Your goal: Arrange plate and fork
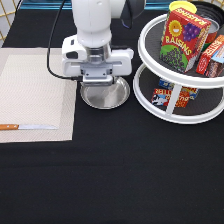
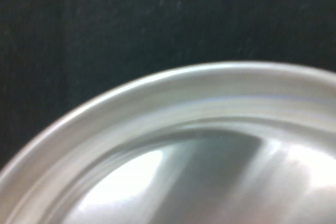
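The round shiny silver plate point(image 1: 107, 96) lies on the black tablecloth near the middle of the exterior view, to the right of the placemat. My gripper point(image 1: 98, 83) hangs low over the plate's rim on the side toward the exterior view's top left, and the hand hides that part of the rim. The wrist view shows the plate's raised rim point(image 2: 150, 110) from very close, with black cloth beyond it. The fork is out of view.
A beige placemat point(image 1: 35, 95) lies at the exterior view's left, with a flat-bladed knife point(image 1: 30, 127) with an orange handle near its bottom edge. A white two-tier turntable point(image 1: 150, 97) holding a raisin box point(image 1: 184, 36) and other packets stands at the right.
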{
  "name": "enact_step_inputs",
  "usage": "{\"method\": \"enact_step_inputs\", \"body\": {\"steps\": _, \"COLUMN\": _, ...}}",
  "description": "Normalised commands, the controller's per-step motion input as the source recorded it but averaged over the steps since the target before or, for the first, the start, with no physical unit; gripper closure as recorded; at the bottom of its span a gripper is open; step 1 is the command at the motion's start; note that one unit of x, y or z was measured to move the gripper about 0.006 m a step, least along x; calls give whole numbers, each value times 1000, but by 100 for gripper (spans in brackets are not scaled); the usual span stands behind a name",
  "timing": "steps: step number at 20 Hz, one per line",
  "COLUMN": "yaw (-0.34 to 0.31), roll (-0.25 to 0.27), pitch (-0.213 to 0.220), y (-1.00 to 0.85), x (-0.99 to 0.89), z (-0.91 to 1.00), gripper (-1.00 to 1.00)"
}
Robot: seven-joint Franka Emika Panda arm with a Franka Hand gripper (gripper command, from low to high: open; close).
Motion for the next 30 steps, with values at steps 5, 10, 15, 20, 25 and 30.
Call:
{"method": "enact_step_inputs", "body": {"steps": 5, "yaw": -14, "roll": -8, "pitch": 5, "y": 243, "x": 227, "z": -204, "gripper": -100}}
{"method": "enact_step_inputs", "body": {"steps": 10, "yaw": -23, "roll": 0, "pitch": 0, "y": -12, "x": 207, "z": -271, "gripper": -100}}
{"method": "enact_step_inputs", "body": {"steps": 15, "yaw": -32, "roll": 0, "pitch": 9, "y": -82, "x": 337, "z": -92, "gripper": -100}}
{"method": "enact_step_inputs", "body": {"steps": 20, "yaw": -19, "roll": 0, "pitch": 49, "y": -346, "x": 513, "z": 46, "gripper": -100}}
{"method": "enact_step_inputs", "body": {"steps": 25, "yaw": -9, "roll": 12, "pitch": 15, "y": -721, "x": 325, "z": 7, "gripper": -100}}
{"method": "enact_step_inputs", "body": {"steps": 30, "yaw": 0, "roll": 22, "pitch": 4, "y": -893, "x": 65, "z": 0, "gripper": -100}}
